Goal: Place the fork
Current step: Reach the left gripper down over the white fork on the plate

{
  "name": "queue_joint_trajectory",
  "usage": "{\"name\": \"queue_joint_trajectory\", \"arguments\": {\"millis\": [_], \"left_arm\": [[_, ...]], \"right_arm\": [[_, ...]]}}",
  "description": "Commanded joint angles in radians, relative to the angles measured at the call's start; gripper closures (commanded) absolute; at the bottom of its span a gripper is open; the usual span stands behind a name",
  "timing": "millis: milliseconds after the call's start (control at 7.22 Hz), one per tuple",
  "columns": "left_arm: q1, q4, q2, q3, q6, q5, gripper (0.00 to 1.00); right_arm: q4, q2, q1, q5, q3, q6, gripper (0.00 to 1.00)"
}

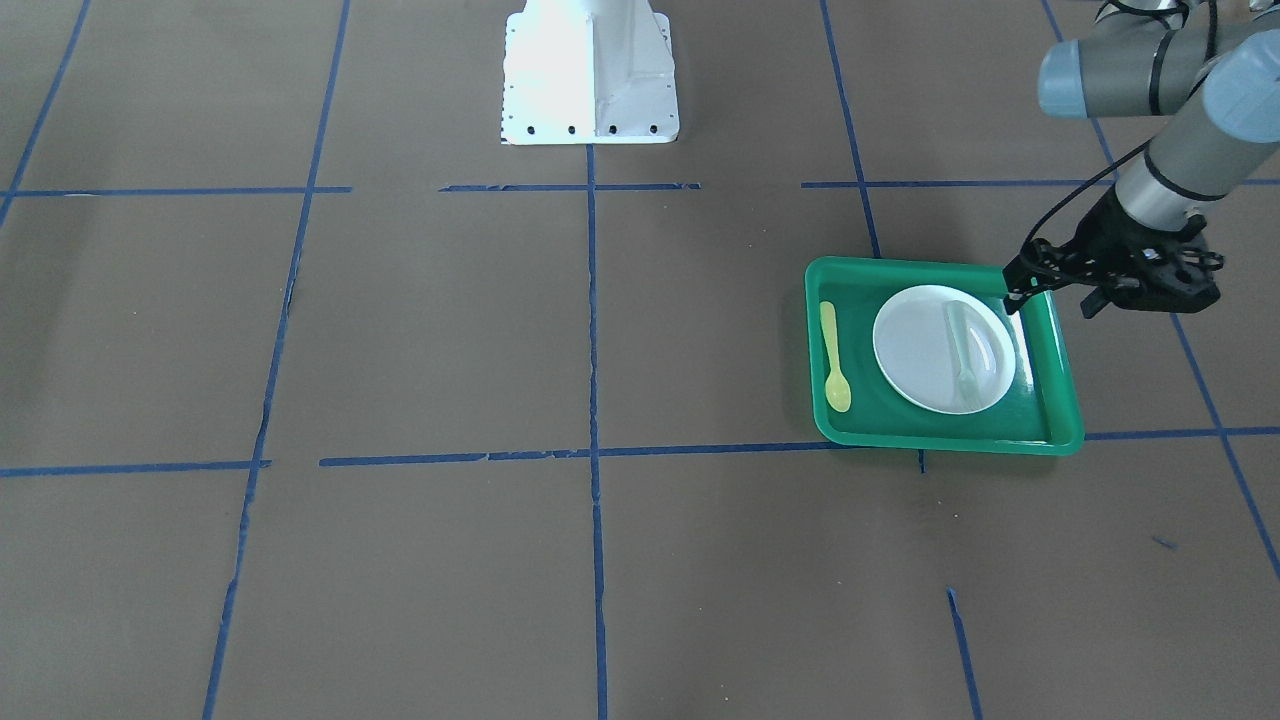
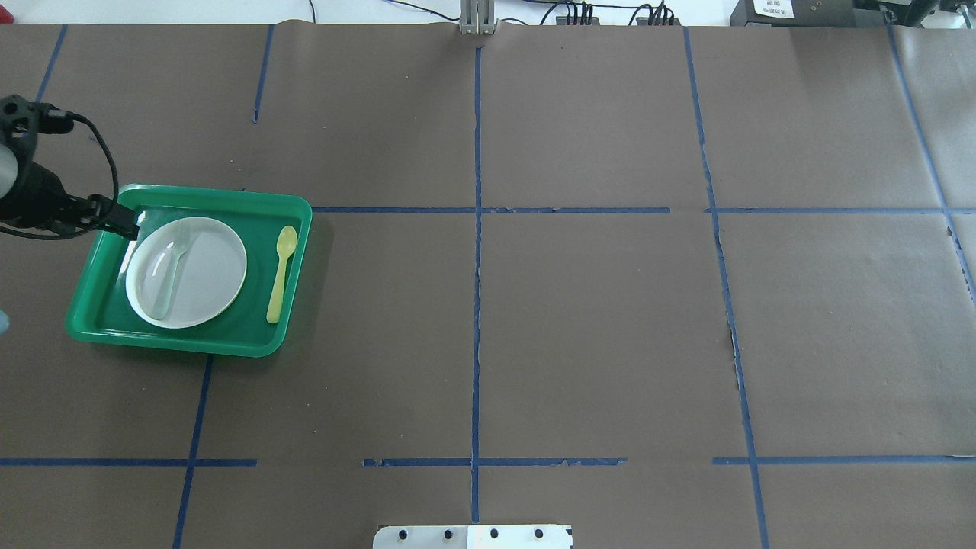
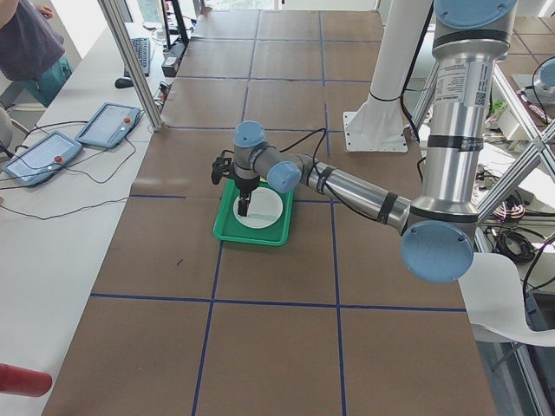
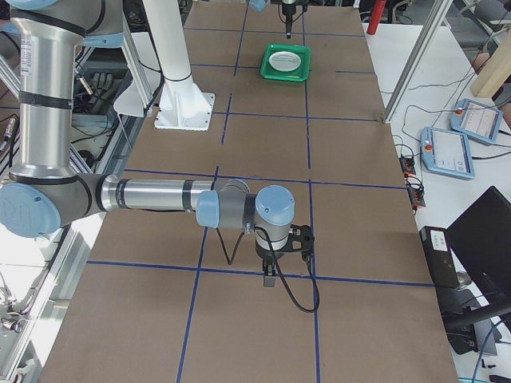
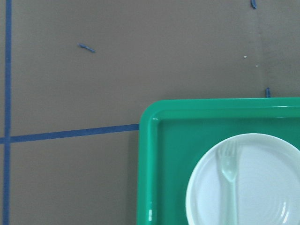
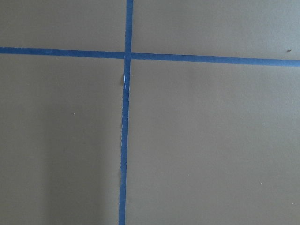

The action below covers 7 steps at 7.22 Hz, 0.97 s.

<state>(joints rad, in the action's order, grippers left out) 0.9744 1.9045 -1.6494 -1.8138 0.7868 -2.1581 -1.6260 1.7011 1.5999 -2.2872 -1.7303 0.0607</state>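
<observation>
Left end effector, black and two-fingered, hangs above the left-hand rim of the green plastic tray. Its fingers look parted, with nothing between them. The right end effector hovers over bare brown bench, well apart from the tray, and I cannot tell how far open it is.

The small pale translucent plastic fork lies flat on the round white plate inside the tray. It should be very light, thin, slightly springy and likely to skate on the smooth plate. A pinch across the slim handle near its middle seems best.

The plate's raised lip and the tray wall crowd the approach. The yellow plastic spoon lies beyond the plate, not touching it. Wide open bench surrounds the tray.
</observation>
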Motion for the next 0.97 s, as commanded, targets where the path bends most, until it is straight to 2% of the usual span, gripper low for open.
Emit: {"name": "queue_joint_trajectory", "arguments": {"millis": [0,277,692,831], "left_arm": [[-0.1,0.181,-0.016,0.115,0.133,0.067,0.0],[-0.16,0.22,-0.033,0.171,0.154,0.101,0.02],[-0.161,0.223,-0.049,0.197,0.144,0.101,0.28],[-0.161,0.225,-0.049,0.208,0.141,0.101,0.32]], "right_arm": [[0.0,0.0,0.0,0.0,0.002,0.001,0.0],[0.0,0.0,0.0,0.0,0.002,-0.001,0.0],[0.0,0.0,0.0,0.0,0.0,0.001,0.0],[0.0,0.0,0.0,0.0,0.002,0.001,0.0]]}}
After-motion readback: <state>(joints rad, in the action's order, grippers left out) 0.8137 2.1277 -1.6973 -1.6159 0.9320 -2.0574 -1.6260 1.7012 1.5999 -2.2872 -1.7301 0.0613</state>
